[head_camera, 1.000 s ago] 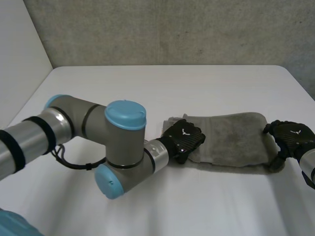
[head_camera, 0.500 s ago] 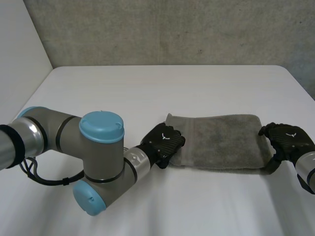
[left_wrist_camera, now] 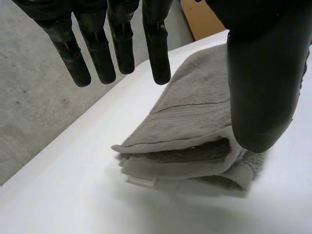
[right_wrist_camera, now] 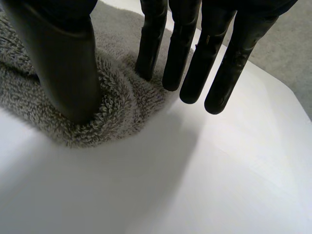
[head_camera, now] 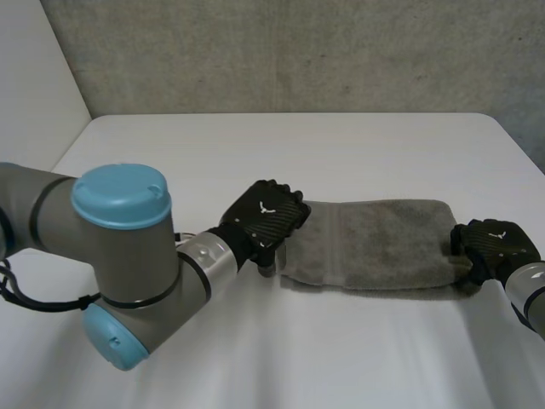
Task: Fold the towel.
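Hovering left robot hand [head_camera: 264, 213], fingers [left_wrist_camera: 157, 53] apart, over one end of the folded grey towel [head_camera: 375, 243] on the worktop [head_camera: 341, 153], pressing right robot hand [head_camera: 492, 243], seemingly unclamped, on the other, needing every layer pinched together.

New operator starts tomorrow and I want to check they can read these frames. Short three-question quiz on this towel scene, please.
1. True or false: the left hand is gripping the towel.
2. Pick one. The towel lies on the table as: A) one flat layer, B) a folded long strip, C) a crumpled heap.
3. In the head view, which end of the towel is the right hand on?

Key:
1. False. Its fingers are straight, not closed on the towel.
2. B.
3. The right end.
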Motion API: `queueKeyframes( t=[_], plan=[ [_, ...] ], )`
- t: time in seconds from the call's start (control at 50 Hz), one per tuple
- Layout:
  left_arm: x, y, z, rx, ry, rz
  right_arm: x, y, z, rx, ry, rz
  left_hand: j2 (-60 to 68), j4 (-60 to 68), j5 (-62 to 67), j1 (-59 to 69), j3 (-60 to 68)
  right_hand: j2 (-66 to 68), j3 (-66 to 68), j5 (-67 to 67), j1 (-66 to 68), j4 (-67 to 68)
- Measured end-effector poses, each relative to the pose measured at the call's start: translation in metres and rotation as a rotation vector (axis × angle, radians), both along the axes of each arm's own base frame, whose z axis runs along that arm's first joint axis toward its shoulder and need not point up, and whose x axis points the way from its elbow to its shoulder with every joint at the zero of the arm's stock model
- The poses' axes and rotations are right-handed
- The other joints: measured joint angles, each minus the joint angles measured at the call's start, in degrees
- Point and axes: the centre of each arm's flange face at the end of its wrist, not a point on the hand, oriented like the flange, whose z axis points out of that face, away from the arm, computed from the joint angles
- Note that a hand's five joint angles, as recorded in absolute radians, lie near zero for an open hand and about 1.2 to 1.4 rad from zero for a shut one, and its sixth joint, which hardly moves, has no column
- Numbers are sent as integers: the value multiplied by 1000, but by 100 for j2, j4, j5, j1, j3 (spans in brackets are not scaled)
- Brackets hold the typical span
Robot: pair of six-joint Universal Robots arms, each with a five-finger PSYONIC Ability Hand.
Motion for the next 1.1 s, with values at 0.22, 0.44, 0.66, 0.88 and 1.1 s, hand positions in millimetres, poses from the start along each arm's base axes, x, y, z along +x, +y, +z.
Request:
queueKeyframes(
  t=[0.22, 0.44, 0.66, 0.88, 1.1],
  plan=[
    [12, -5, 4, 4, 2, 31, 0, -3, 1, -13, 36, 0, -24, -24, -26, -25, -22, 2621, 2576, 2656, 2498, 2609],
    [27, -18, 22, -30, 29, 85, 21, -18, 28, -100, 33, 65, -51, -44, -54, -43, -53, 2920, 3150, 3157, 2961, 3174],
    [42, -36, 64, -80, 165, 160, 142, 38, 73, -209, -5, 453, -344, -334, -346, -333, -352, 2976, 3178, 3168, 3011, 3174],
    [46, -46, 75, -41, 276, 196, 214, 104, 31, -178, 117, 742, -572, -564, -577, -554, -582, 2978, 3185, 3169, 3013, 3174],
    [39, -52, 62, -17, 266, 191, 207, 96, 34, -204, 192, 666, -700, -694, -703, -673, -704, -2893, -2787, -2899, -2795, -2799]
  ],
)
